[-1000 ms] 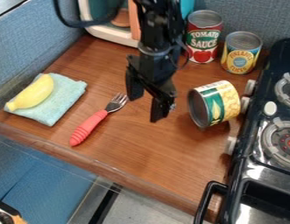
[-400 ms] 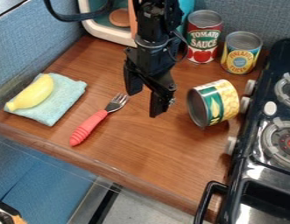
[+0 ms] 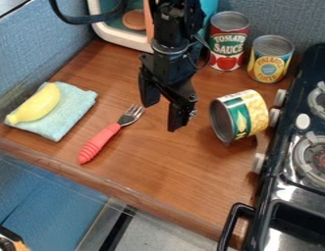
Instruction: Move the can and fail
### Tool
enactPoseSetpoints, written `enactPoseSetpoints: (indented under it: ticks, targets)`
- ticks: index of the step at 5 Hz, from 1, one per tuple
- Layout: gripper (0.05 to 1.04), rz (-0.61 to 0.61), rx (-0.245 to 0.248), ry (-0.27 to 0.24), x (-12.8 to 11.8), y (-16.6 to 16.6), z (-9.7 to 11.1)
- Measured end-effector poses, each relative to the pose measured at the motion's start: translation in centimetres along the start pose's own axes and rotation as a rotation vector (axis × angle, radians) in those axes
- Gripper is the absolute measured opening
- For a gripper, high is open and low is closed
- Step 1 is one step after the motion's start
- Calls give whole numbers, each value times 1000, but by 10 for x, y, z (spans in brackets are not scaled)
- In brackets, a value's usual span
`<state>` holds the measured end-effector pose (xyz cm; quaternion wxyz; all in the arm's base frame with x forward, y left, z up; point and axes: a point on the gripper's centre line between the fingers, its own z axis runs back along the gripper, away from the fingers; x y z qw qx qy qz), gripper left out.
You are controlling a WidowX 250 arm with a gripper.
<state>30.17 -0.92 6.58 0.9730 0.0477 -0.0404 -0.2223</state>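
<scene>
My pincer (image 3: pixel 162 117) sits slightly higher in view than a second ago, fingers apart. I see the corn can (image 3: pixel 240 116) on its side on the surface (image 3: pixel 175 169), near the stove (image 3: pixel 289 189).

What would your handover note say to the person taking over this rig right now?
Claw: open and empty, over the counter, between the fork and the tipped can.
Job's can, most likely this one: the green-and-yellow can, on its side by the stove, not gripped. Two other cans, red and yellow-and-blue, stand upright behind it.
Done: no hold on the can; whether it has been moved, I cannot tell.
Left: if a move is still wanted, probably line up with the can; it might roll. The task names a failure, so perhaps nothing more is due.
</scene>
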Motion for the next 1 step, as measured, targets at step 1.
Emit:
enactPoseSetpoints:
  ticks: [1]
  targets:
    - [1000, -2, 0, -2, 0, 0, 0]
